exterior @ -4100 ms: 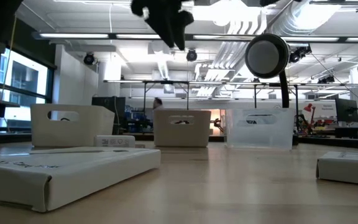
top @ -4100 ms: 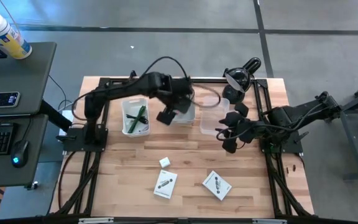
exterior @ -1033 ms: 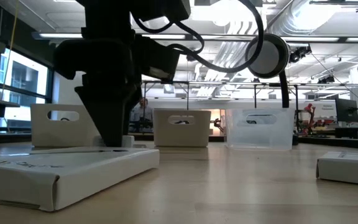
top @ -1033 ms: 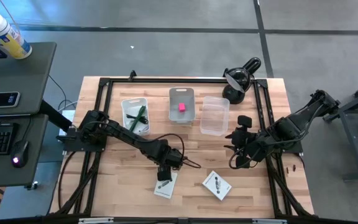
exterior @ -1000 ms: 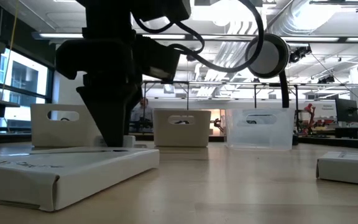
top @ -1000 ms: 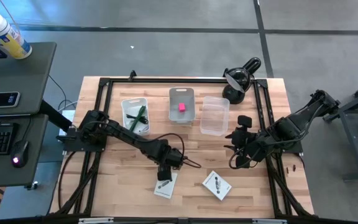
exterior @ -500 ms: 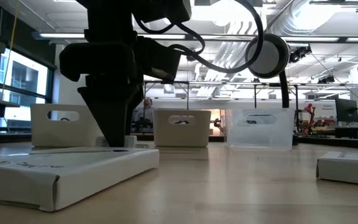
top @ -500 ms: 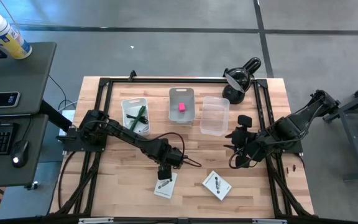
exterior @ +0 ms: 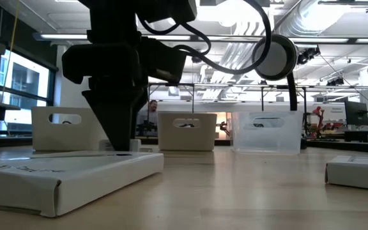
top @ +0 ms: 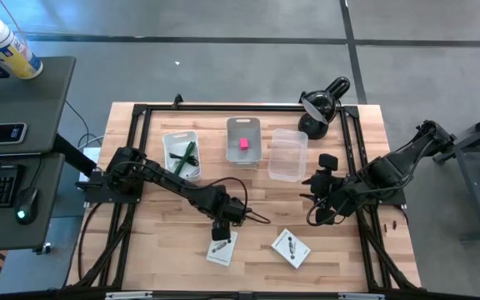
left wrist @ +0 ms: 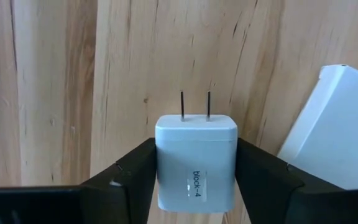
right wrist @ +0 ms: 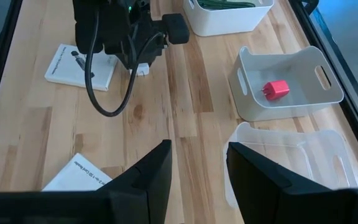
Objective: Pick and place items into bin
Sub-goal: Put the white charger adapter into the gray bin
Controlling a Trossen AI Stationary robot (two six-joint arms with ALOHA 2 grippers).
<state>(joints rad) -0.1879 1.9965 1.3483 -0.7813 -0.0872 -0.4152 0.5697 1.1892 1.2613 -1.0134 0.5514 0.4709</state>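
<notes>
Down low, the left gripper clamps the white plug cube just beside a white card's edge; the right gripper hangs apart-fingered over bare wood.

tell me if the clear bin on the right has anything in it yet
Empty. The high view shows only bare plastic inside the clear bin, and the right wrist view shows nothing in the part it sees.
</notes>
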